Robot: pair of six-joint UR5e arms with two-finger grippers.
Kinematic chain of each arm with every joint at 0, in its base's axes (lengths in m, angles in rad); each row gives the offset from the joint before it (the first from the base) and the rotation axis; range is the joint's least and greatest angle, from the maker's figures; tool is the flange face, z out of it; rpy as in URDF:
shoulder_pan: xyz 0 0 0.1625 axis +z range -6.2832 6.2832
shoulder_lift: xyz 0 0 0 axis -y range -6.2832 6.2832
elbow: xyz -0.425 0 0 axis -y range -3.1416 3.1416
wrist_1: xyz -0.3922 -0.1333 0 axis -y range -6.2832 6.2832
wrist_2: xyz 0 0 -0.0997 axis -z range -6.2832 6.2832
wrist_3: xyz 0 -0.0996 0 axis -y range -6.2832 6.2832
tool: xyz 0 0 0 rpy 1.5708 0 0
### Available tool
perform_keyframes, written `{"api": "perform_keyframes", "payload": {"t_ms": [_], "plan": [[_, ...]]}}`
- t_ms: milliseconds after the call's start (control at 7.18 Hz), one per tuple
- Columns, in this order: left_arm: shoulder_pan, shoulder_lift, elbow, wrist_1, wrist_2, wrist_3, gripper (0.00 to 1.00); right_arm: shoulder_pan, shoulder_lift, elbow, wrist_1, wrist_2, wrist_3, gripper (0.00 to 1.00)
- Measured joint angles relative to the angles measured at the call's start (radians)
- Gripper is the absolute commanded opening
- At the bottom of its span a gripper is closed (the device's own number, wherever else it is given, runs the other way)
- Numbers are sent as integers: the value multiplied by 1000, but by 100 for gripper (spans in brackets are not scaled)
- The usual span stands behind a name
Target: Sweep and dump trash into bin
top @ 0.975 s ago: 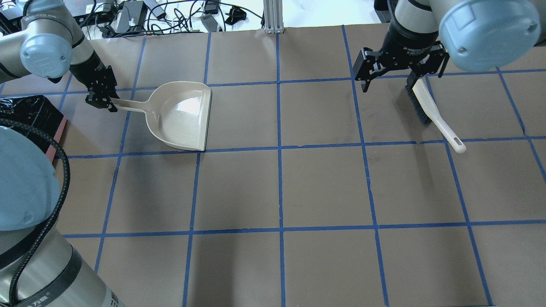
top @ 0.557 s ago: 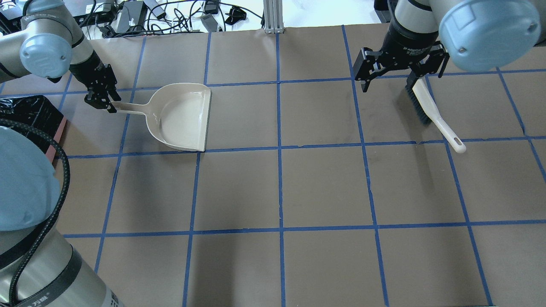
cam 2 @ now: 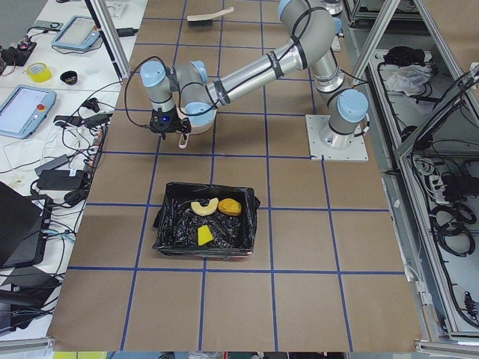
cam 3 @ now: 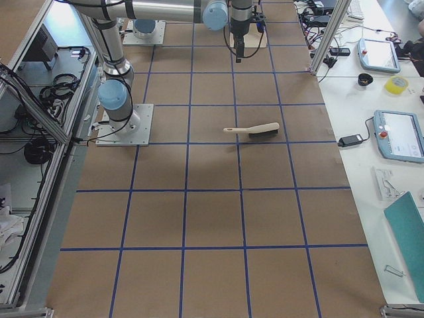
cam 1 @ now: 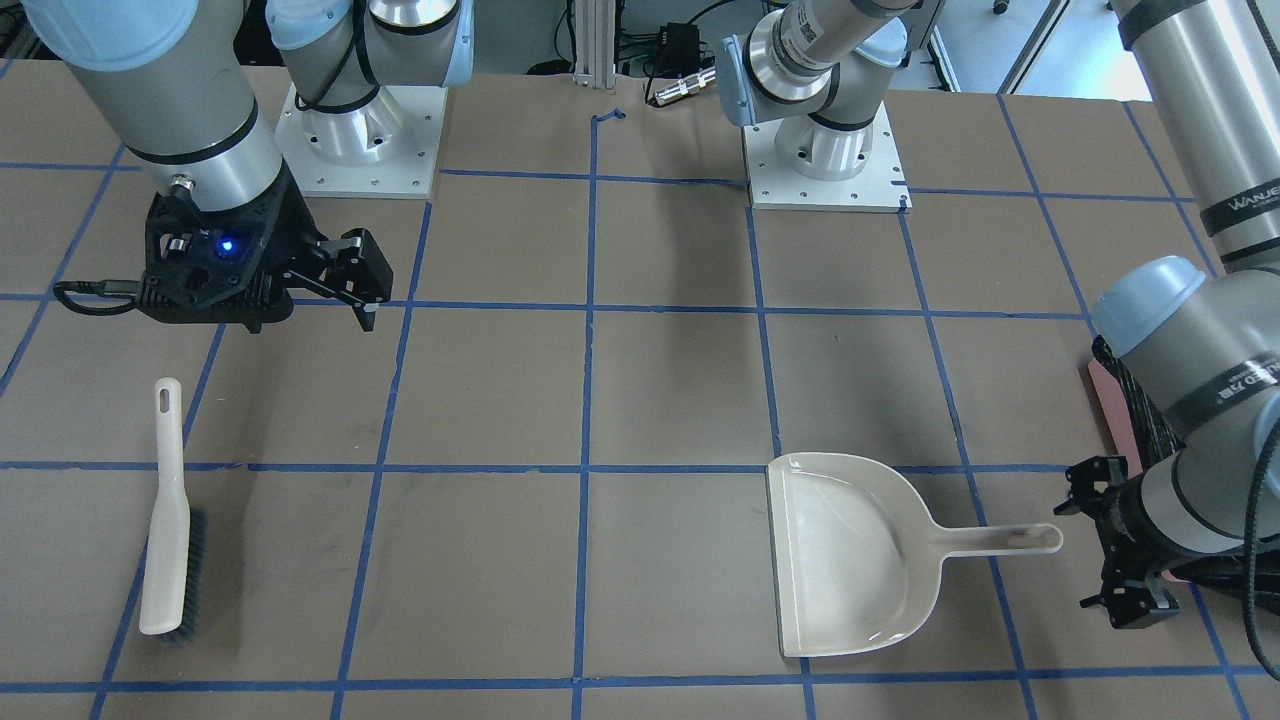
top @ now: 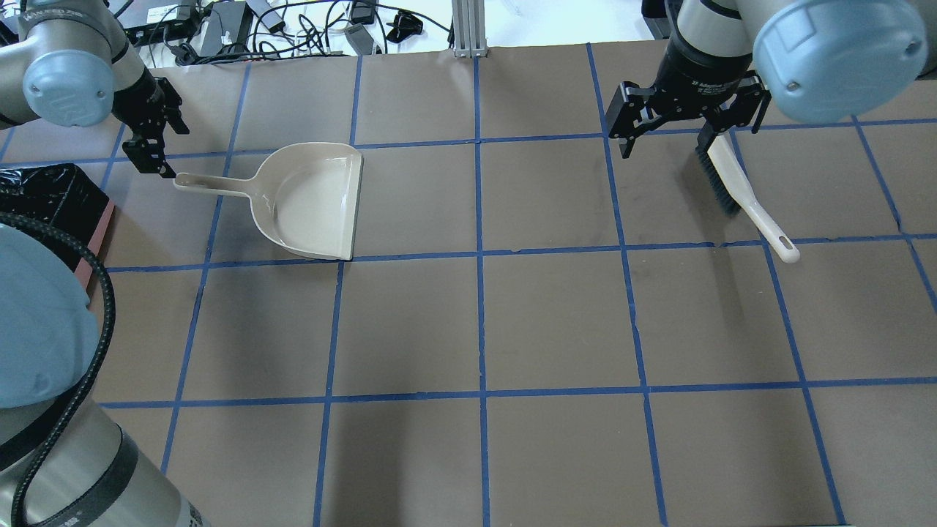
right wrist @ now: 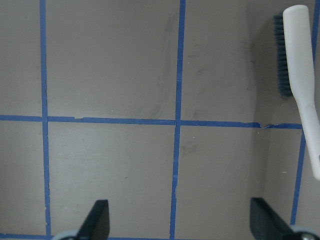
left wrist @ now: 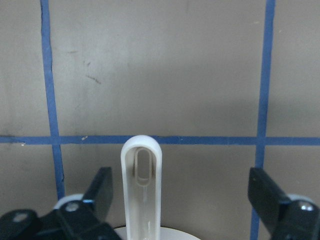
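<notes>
The bin, lined with black plastic, holds the trash: a croissant piece, a potato-like lump and a yellow sponge piece. Only a corner of the bin shows overhead at the left edge. The beige dustpan lies flat on the table and is empty. My left gripper is open raised near the dustpan's handle end, which lies below the spread fingers, untouched. My right gripper hangs open and empty above the table, next to the brush.
The white-handled brush lies loose on the brown paper with its bristles down. Blue tape lines cross the table. Cables and power supplies crowd the far edge. Tablets and tape rolls sit on a side bench.
The left gripper set the tilted dustpan flat, opened, let go of the handle and backed off toward the far left. The right arm and the brush have not moved.
</notes>
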Motion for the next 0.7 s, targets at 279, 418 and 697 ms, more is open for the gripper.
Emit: {"api": "perform_keyframes", "payload": {"t_ms": [279, 418, 697], "plan": [[0, 28, 12, 25, 26, 92, 100, 0, -1, -1, 0, 0, 0, 100], [-2, 47, 14, 24, 20, 143, 100, 0, -1, -1, 0, 0, 1, 100], [-28, 88, 2, 13, 8, 339, 100, 0, -1, -1, -1, -1, 0, 100]]}}
